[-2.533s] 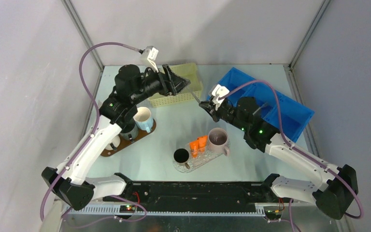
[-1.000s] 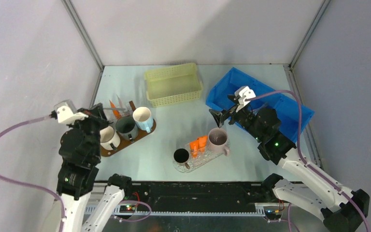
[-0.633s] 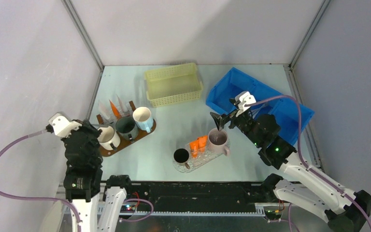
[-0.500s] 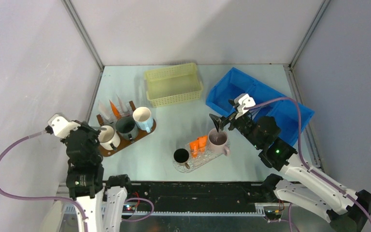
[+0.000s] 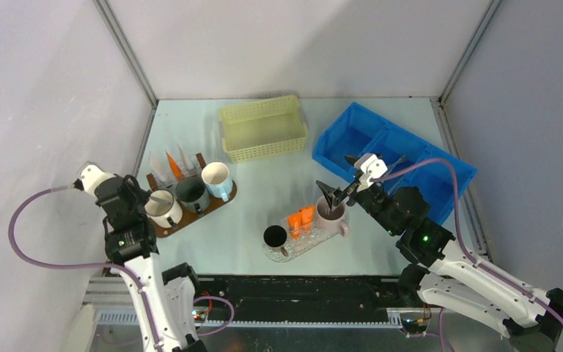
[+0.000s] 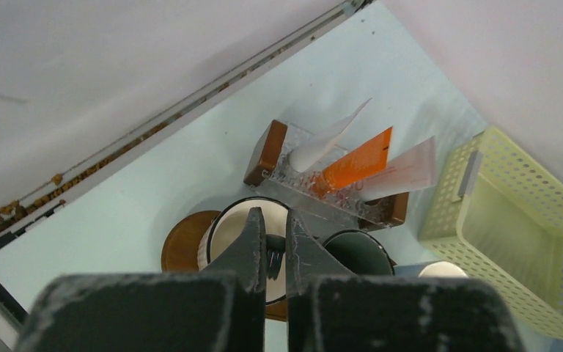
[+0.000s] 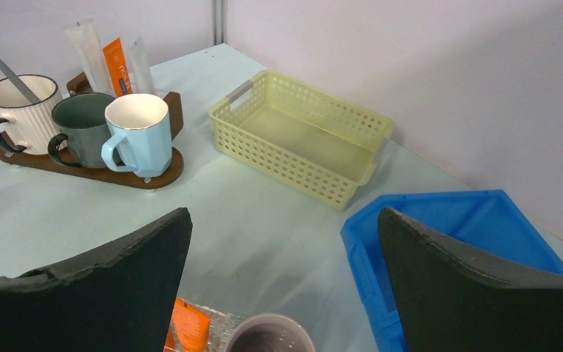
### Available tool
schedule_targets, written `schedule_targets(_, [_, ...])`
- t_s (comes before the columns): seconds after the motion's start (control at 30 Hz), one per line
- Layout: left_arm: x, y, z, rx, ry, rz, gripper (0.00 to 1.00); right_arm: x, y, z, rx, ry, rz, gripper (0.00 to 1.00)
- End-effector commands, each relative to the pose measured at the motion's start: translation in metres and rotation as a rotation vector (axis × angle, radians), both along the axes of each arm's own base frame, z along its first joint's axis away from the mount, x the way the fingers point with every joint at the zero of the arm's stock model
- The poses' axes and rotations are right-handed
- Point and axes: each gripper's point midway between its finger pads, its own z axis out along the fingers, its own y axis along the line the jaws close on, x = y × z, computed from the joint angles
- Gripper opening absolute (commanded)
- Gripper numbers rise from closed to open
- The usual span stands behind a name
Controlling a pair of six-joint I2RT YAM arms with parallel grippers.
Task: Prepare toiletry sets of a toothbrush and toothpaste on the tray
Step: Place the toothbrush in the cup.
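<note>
Top view: the left gripper (image 5: 146, 195) has swung from the yellow basket (image 5: 264, 128) to the white mug (image 5: 163, 208) at frame left. Left wrist view: its fingers are pressed together above that mug. Right wrist view: the right gripper (image 7: 286, 279) gapes wide and empty, and the toothbrush (image 7: 4, 66) leans in the mug at upper left, still held by the left gripper.

Yellow basket (image 5: 263, 128) left of blue bin (image 5: 366, 130) — pale blue mug (image 5: 217, 180) upright.

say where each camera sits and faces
top external: high behind the robot, looking down on the table; both arms show.
left wrist: above the white mug, looking down; closed left gripper shows.
right wrist: low over the pink mug, facing the yellow basket; open right gripper shows.
shared: both wrists see the basket and white mug.
</note>
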Motion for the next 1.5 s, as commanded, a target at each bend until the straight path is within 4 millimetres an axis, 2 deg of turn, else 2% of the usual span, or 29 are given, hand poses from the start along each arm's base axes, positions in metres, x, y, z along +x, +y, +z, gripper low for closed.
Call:
schedule_targets(0.0, [0.011,0.004,-0.01,-0.049,-0.048,-0.007,0.0,-0.004,-0.004,0.014,0.018,-0.067,-0.008,0.99])
schedule_targets(0.27, [0.012,0.011,-0.049,-0.107,-0.022,0.021,0.0,-0.01,-0.003,0.015,0.016,-0.088,0.005,0.99])
schedule_targets(0.37, [0.011,0.011,-0.058,-0.118,-0.016,0.029,0.07,-0.011,-0.003,0.015,0.018,-0.091,0.01,0.99])
schedule_targets(0.53, [0.002,0.015,-0.065,-0.11,0.021,0.063,0.41,-0.012,-0.002,0.016,0.019,-0.092,0.012,0.99])
schedule_targets(0.7, [-0.009,0.021,-0.061,-0.085,0.055,0.113,0.65,-0.012,-0.001,0.016,0.019,-0.093,0.015,0.99])
schedule_targets(0.8, [-0.018,0.023,-0.06,-0.077,0.084,0.145,0.82,-0.012,-0.001,0.016,0.02,-0.092,0.012,0.99])
schedule_targets(0.87, [-0.023,0.026,-0.054,-0.062,0.096,0.17,0.92,-0.011,-0.002,0.016,0.021,-0.089,-0.001,0.99])
schedule_targets(0.97, [-0.029,0.029,-0.039,-0.022,0.103,0.192,0.99,-0.004,-0.008,0.016,0.032,-0.074,-0.054,0.99])
schedule_targets(1.1, [-0.032,0.028,-0.017,0.026,0.093,0.19,1.0,0.006,-0.018,0.017,0.049,-0.048,-0.137,0.99])
schedule_targets(1.23, [-0.025,0.021,0.011,0.082,0.065,0.125,1.0,0.022,-0.029,0.016,0.088,0.025,-0.211,1.0])
schedule_targets(1.37, [-0.011,0.004,0.037,0.128,0.012,0.008,1.0,0.04,-0.046,0.01,0.171,0.164,-0.28,0.99])
schedule_targets(1.47, [0.002,-0.015,0.056,0.154,-0.043,-0.107,1.0,0.057,-0.068,0.0,0.188,0.247,-0.373,0.99])
